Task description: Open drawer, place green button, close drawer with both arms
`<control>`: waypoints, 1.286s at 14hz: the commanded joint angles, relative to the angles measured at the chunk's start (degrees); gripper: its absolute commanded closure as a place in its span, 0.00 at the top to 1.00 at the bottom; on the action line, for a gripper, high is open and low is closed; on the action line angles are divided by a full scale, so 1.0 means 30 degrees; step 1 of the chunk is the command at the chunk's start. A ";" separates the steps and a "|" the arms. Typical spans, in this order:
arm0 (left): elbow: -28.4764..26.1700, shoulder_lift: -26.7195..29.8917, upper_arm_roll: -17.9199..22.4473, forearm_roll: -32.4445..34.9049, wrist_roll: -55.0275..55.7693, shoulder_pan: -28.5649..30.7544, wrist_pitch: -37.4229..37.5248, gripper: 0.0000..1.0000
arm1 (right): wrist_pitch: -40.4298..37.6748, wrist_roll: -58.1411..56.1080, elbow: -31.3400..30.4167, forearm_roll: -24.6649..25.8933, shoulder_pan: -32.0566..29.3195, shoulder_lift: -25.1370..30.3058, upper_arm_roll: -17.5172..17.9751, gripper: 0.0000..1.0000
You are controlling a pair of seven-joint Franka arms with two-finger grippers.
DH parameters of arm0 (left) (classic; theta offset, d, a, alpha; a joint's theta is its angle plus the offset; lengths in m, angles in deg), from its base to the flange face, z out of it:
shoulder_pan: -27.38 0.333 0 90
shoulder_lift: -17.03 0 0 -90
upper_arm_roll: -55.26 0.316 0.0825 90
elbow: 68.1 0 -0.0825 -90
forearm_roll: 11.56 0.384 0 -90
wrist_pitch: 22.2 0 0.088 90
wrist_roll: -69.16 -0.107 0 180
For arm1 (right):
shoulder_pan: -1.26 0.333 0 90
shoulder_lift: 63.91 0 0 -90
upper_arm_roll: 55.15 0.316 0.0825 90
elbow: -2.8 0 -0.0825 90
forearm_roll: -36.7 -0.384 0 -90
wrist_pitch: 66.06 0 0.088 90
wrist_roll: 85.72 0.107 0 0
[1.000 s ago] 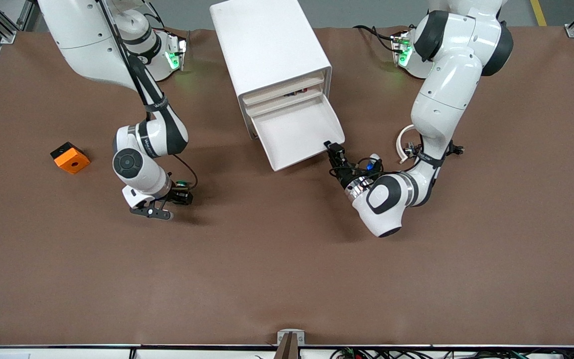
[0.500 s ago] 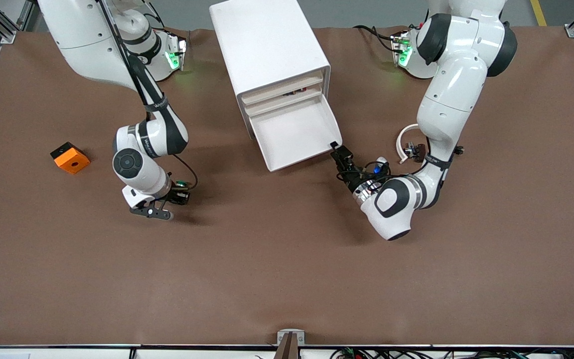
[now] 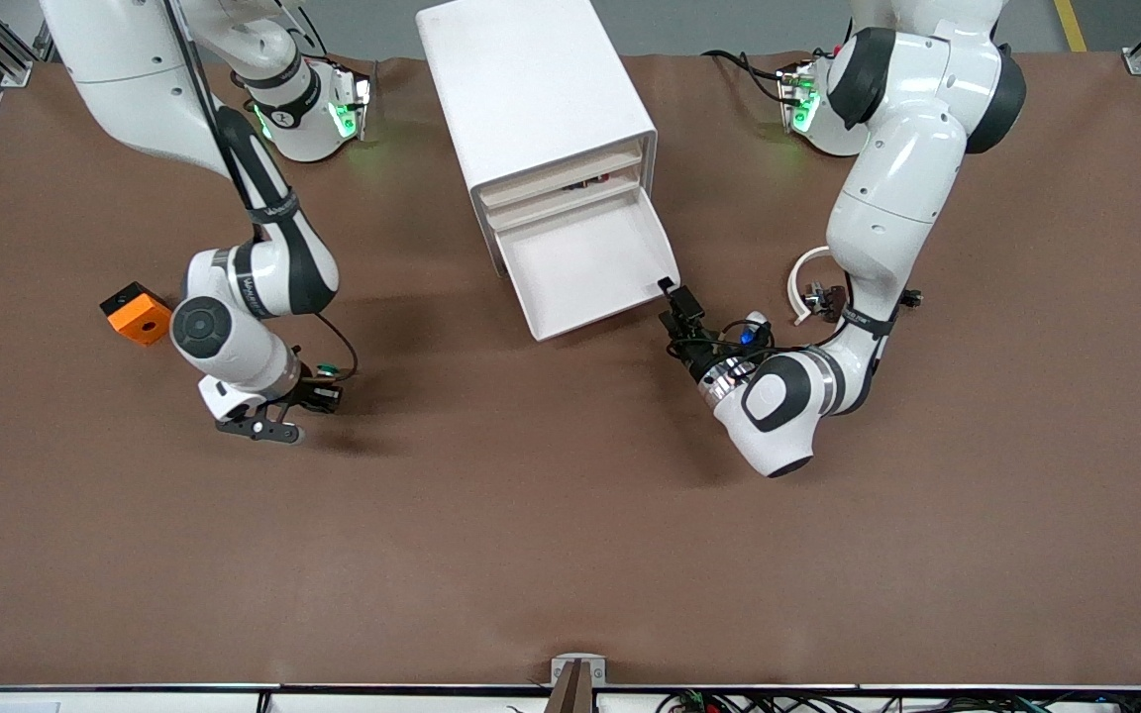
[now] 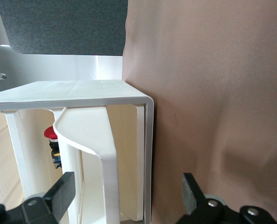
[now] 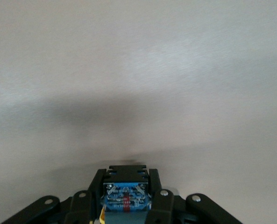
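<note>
- Nearest the front camera is the right tool (image 3: 318,396), up off the brown counter (image 3: 570,555) toward the right arm's end. Its fingers (image 5: 159,205) are clamped on the button (image 5: 125,196); the right wrist view shows the blue body pinched between them, and the front view shows a speck of green cap.
- The orange cube (image 3: 137,313) sits on the counter a bit farther from the camera, just beside the right arm's elbow.
- The left tool (image 3: 679,302) is at the corner of the drawer front on the left arm's side, with its fingers (image 4: 59,198) spread apart. The corner sits in the gap, and I can't tell if they touch it.
- The drawer (image 3: 585,262) is pulled out of the white cabinet (image 3: 531,89) with its tray bare.
- A white curved strip (image 3: 803,282) and small black parts lie on the counter by the left arm.
- In the left wrist view a red-capped part (image 4: 51,134) shows inside the cabinet.
</note>
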 commanded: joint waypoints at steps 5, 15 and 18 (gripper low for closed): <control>0.0175 0.1449 -0.0748 0.2555 -0.3160 0.0222 0.0362 1.00 | -0.2944 0.1160 0.0228 -0.3533 -0.0302 0.2355 0.0464 0.00; -0.0295 0.5345 -0.1336 0.8796 -1.9706 0.1277 0.2237 1.00 | -0.7621 1.5515 0.4759 -0.3357 0.6169 0.3061 0.0465 0.00; -0.0090 0.6375 -0.1307 1.1520 -2.5541 0.1219 0.2150 1.00 | -0.8482 2.0782 0.5766 -0.2744 0.8743 0.3060 0.0436 0.00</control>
